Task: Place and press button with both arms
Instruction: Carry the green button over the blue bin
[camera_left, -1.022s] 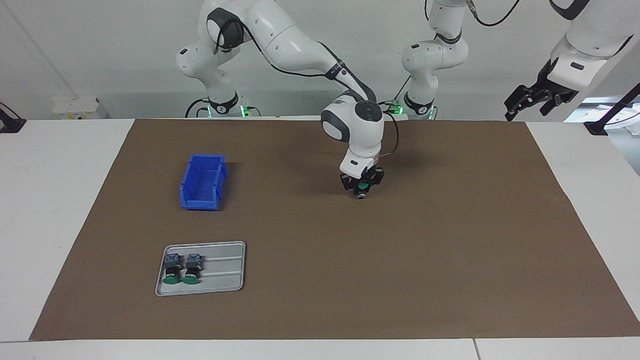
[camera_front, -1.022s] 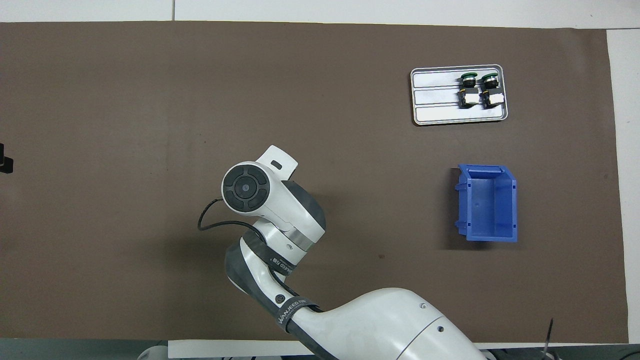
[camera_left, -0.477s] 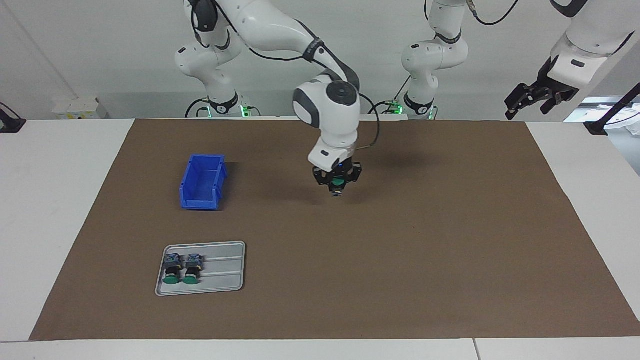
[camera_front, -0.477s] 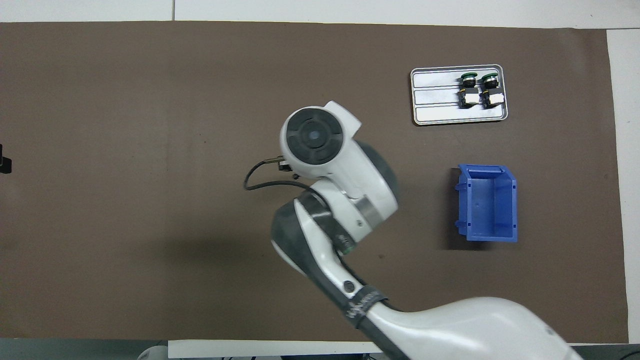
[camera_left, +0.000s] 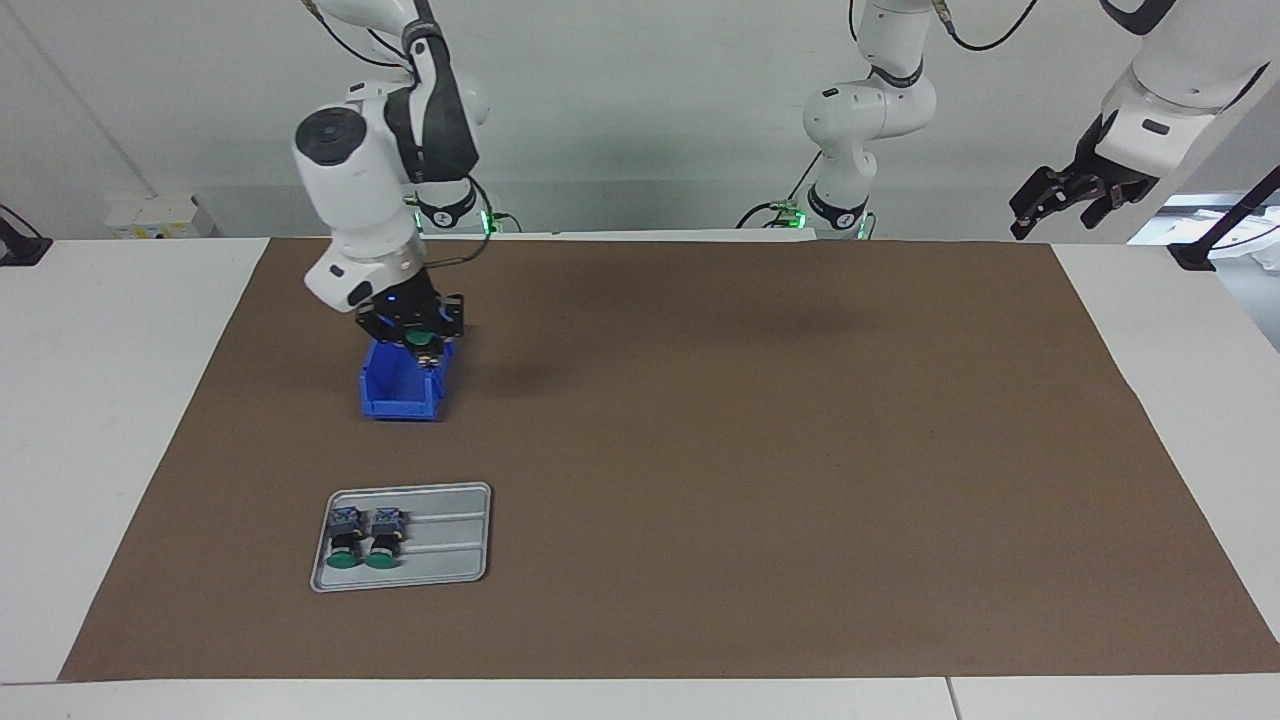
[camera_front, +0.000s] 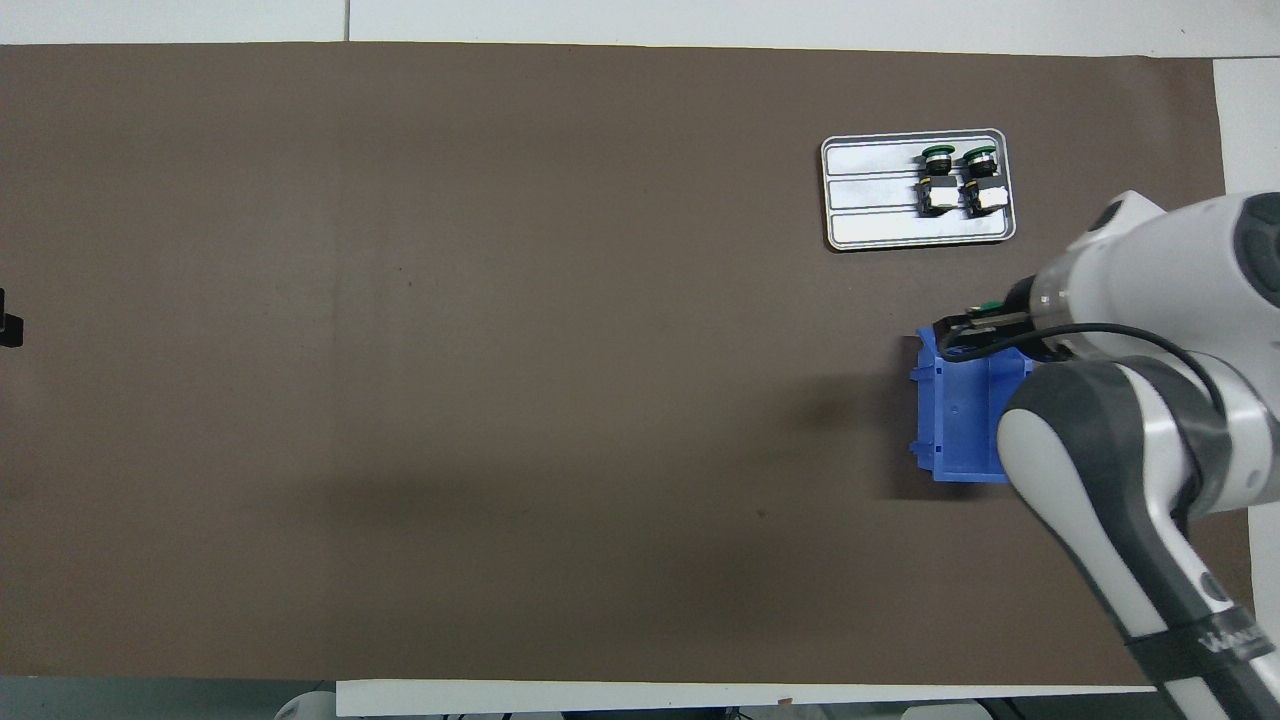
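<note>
From across the table, the right gripper (camera_left: 418, 345) is hanging over the blue bin (camera_left: 404, 380), its fingers clamping a button (camera_left: 420, 343) whose green cap is showing between them. The bin is sitting on the brown mat (camera_left: 760, 470) toward the right arm's end of the table. Farther from the robots than the bin, a grey tray (camera_left: 440, 540) is carrying two more buttons (camera_left: 365, 538) side by side, lying with their green caps pointing away from the robots. This view is showing the left gripper (camera_left: 1060, 203): it is waiting raised off the left arm's end of the mat, its fingers spread wide with nothing between them.

From above, the right arm (camera_front: 1150, 400) is covering much of the bin (camera_front: 950, 420), and only the gripper's black edge (camera_front: 975, 335) is peeking out over the bin's rim that is farther from the robots. A sliver of green is showing there, but the grip itself is hidden. The tray (camera_front: 870, 195) is showing its ribbed floor plainly, with the pair of buttons (camera_front: 958, 180) at the end nearer the mat's edge. Only the left gripper's black tip is in view here, at the left edge.
</note>
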